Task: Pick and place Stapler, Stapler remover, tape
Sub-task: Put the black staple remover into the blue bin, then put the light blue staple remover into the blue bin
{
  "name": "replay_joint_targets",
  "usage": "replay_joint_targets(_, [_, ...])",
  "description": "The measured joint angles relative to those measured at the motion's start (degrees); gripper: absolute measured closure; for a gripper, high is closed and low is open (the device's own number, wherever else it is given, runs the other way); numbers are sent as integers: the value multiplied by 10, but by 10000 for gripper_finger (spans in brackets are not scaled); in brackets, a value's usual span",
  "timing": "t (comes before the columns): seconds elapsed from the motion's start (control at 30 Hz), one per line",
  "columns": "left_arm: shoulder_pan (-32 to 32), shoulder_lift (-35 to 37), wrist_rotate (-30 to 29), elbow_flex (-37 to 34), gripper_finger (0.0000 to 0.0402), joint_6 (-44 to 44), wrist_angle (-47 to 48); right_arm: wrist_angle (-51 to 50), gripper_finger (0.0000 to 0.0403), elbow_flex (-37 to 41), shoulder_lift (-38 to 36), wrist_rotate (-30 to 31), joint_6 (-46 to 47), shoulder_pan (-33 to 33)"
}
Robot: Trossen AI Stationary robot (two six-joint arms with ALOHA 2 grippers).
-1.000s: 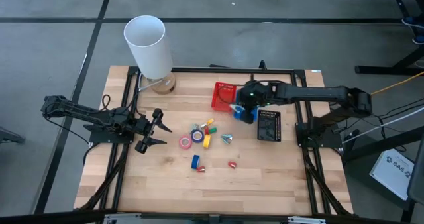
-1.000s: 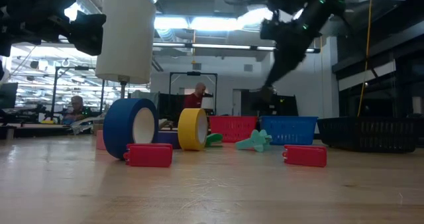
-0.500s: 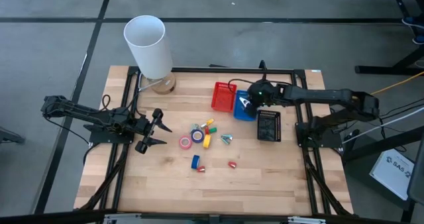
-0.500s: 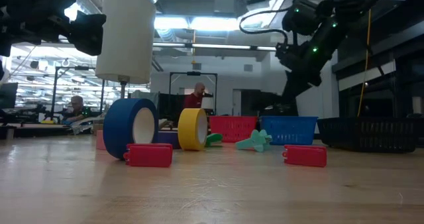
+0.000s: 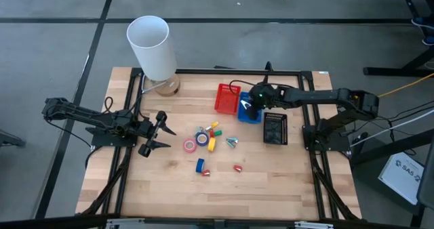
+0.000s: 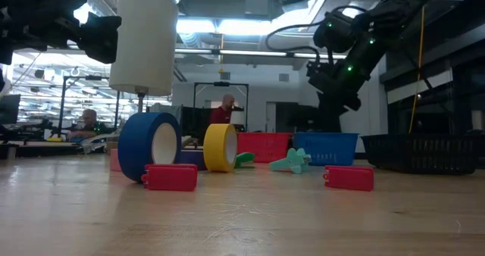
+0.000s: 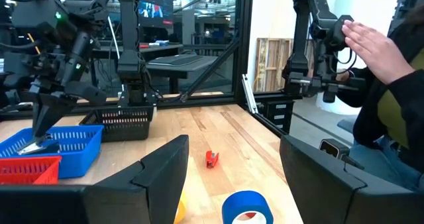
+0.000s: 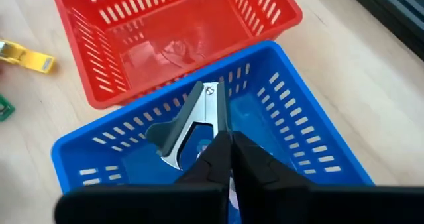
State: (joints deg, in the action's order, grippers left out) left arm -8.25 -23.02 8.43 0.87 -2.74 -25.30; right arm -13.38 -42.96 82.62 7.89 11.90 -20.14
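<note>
The right gripper (image 8: 230, 159), fingers pinched together on a grey metal staple remover (image 8: 192, 121), hangs inside the blue slotted plastic basket (image 8: 298, 128), so the placing step looks under way and releasing seems next.

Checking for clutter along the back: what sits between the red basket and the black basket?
The blue basket, seen in the high view. The right hand hangs over it, a staple remover held in its fingers.

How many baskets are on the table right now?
3: the red basket near the table's far edge, the blue basket right beside it on its right, and the black basket just right of the blue one. None seems hidden.
</note>
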Motion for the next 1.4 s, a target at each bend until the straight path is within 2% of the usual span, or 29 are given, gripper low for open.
replay_joint_targets(0.4, [0,0,0,0,166,0,0,-1,358,-18,2,-4,-33,0])
replay_joint_targets(0.73, [0,0,0,0,167,0,0,25,308,-18,2,-4,-51,9])
replay_joint_targets(1.4, [0,0,0,0,167,0,0,146,299,-18,2,-9,-207,145])
